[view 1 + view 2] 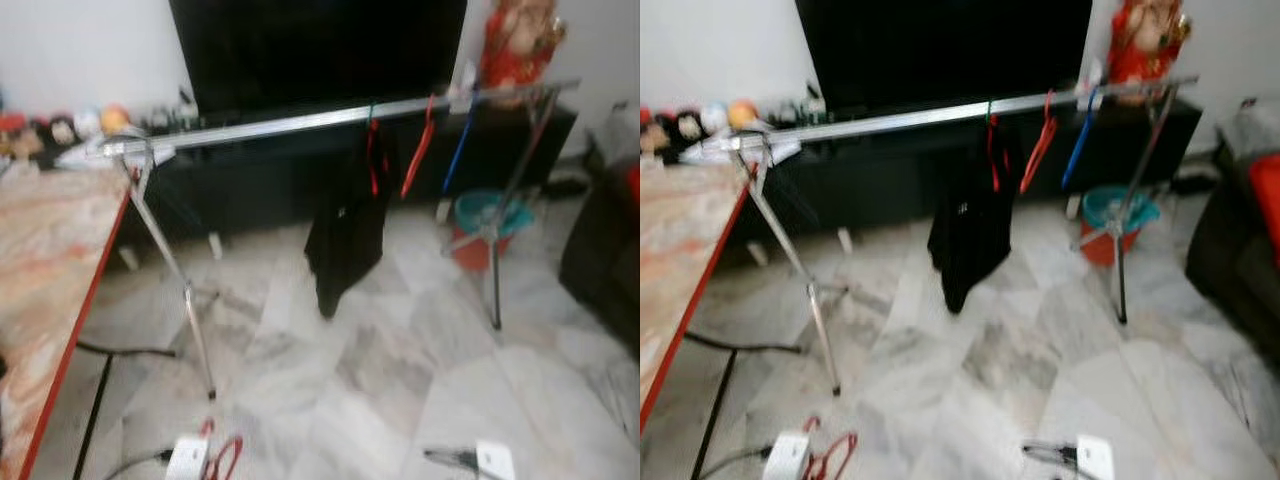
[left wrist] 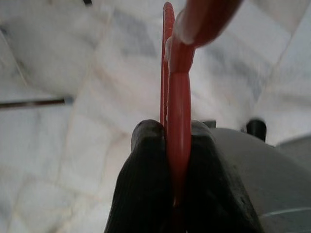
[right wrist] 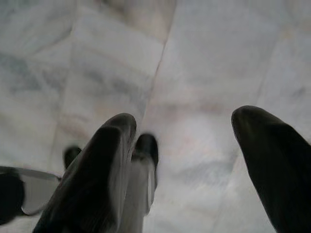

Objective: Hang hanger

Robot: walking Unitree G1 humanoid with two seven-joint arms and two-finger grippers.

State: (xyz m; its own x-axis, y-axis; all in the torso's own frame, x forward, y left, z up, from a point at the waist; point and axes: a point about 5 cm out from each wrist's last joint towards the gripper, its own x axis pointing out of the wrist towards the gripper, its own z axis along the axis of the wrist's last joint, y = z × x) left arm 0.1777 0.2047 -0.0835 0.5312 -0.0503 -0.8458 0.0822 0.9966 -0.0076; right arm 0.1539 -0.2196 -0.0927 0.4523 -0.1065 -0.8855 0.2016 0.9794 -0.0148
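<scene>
A long silver rail (image 1: 330, 120) of a clothes rack runs across the room on thin legs. On it hang a black garment (image 1: 345, 240) on a green hanger, a bare red hanger (image 1: 418, 150) and a blue hanger (image 1: 458, 150). My left gripper (image 2: 170, 128) is shut on a red plastic hanger (image 2: 177, 73), held low over the marble floor. That hanger (image 1: 225, 458) shows at the bottom of the left eye view. My right gripper (image 3: 187, 119) hangs open above the floor with nothing between its fingers, and its white housing shows low down at the right.
A marble-patterned table with a red edge (image 1: 50, 260) stands at the left. Behind the rack are a dark TV (image 1: 310, 50) and a black cabinet. A teal bucket (image 1: 490, 215) sits by the rack's right leg, and a dark sofa (image 1: 605, 260) is at the right. Black cables run to my grippers.
</scene>
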